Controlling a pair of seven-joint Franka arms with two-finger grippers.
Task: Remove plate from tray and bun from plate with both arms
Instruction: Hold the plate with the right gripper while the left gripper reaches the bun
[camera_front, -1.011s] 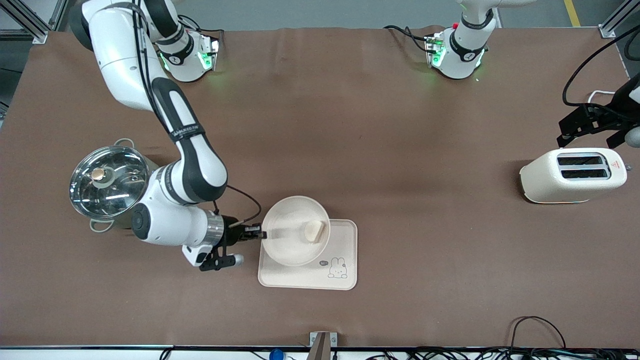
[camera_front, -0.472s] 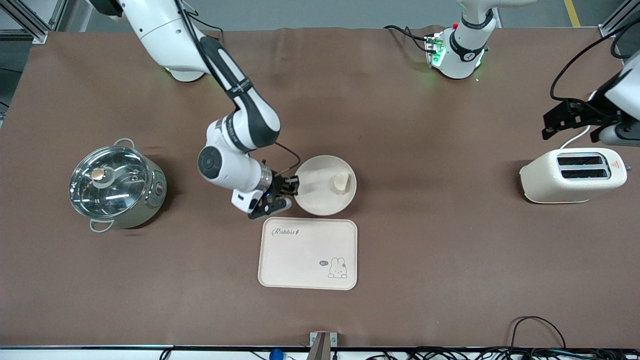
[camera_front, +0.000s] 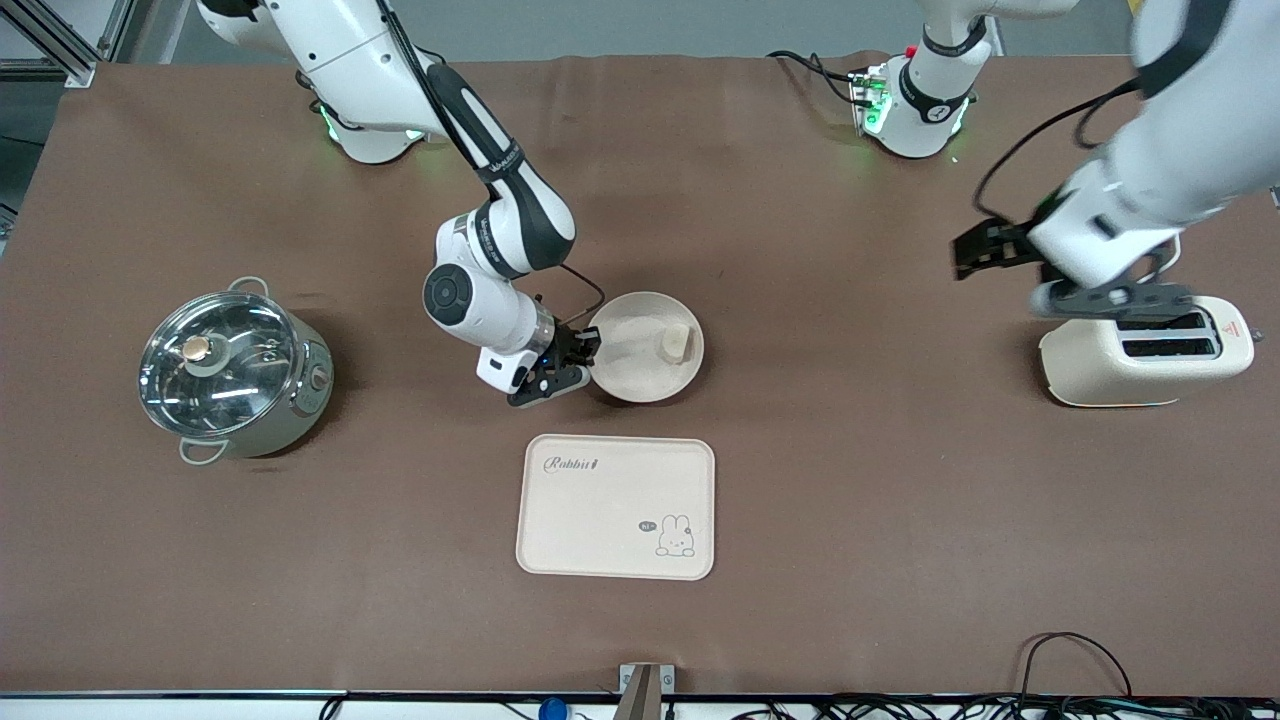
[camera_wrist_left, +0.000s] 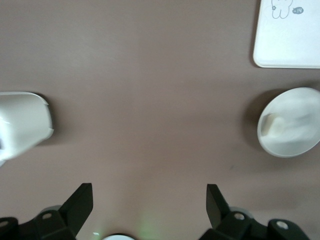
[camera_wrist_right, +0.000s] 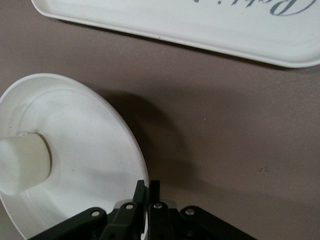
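Observation:
The round cream plate (camera_front: 640, 365) is held at its rim by my right gripper (camera_front: 585, 356), which is shut on it. The plate sits tilted, low over the brown table, farther from the front camera than the rabbit tray (camera_front: 600, 520). The pale bun (camera_front: 677, 342) lies on the plate, at the side away from the gripper. The right wrist view shows the gripper (camera_wrist_right: 148, 187) pinching the plate's edge (camera_wrist_right: 90, 145), with the bun (camera_wrist_right: 22, 165) on it. My left gripper (camera_front: 970, 257) is open and empty, in the air beside the toaster. From its wrist view (camera_wrist_left: 147, 200) the plate (camera_wrist_left: 295, 135) and bun (camera_wrist_left: 272, 125) show far off.
A steel pot with a glass lid (camera_front: 230, 365) stands toward the right arm's end. A cream toaster (camera_front: 1145, 350) stands toward the left arm's end, partly under the left wrist. The tray also shows in both wrist views (camera_wrist_right: 200, 25) (camera_wrist_left: 287, 40).
My right gripper carried the plate with the bun from over the tray to a spot farther from the front camera. My left arm swung in from the table's end toward the middle.

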